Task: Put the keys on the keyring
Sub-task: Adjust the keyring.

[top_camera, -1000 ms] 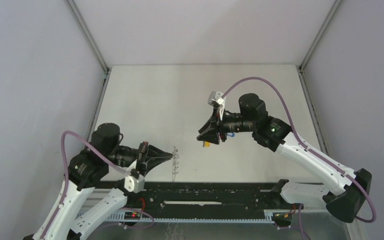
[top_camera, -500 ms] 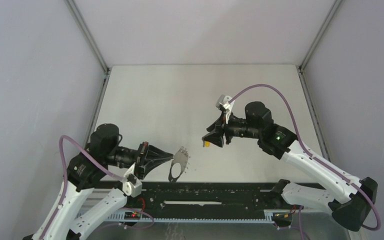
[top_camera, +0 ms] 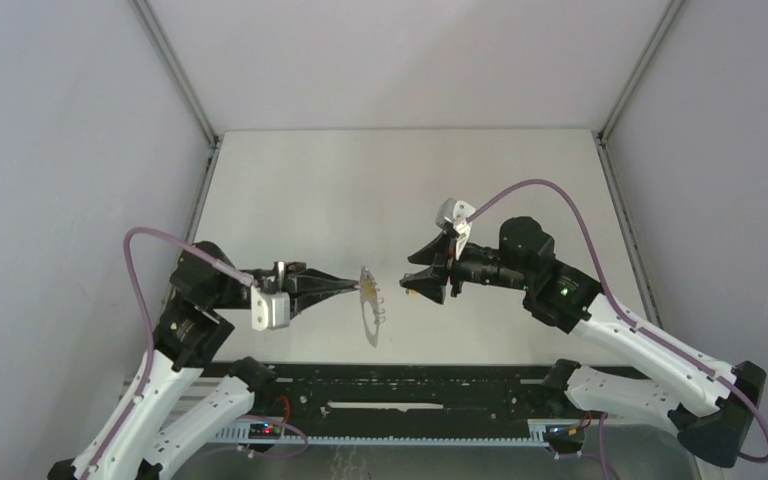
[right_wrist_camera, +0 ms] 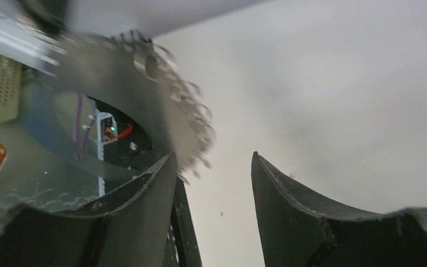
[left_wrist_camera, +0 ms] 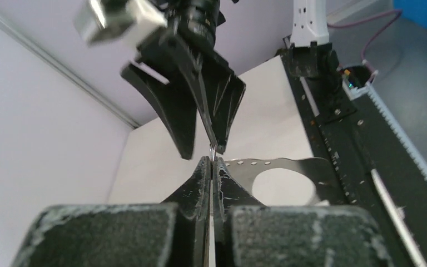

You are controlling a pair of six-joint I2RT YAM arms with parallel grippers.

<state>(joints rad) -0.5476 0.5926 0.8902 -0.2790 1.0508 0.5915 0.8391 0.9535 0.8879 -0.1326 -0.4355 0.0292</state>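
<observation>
Though apart, keyring [top_camera: 367, 300] edge near right gripper [top_camera: 410, 272]

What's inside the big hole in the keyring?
Nothing threaded; only white table shows through the flat grey metal keyring. The black left gripper hides its near rim.

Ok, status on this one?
Left gripper shut on keyring. Right gripper tip close to it, grip unclear. One key partly visible. Nothing between them.
</observation>
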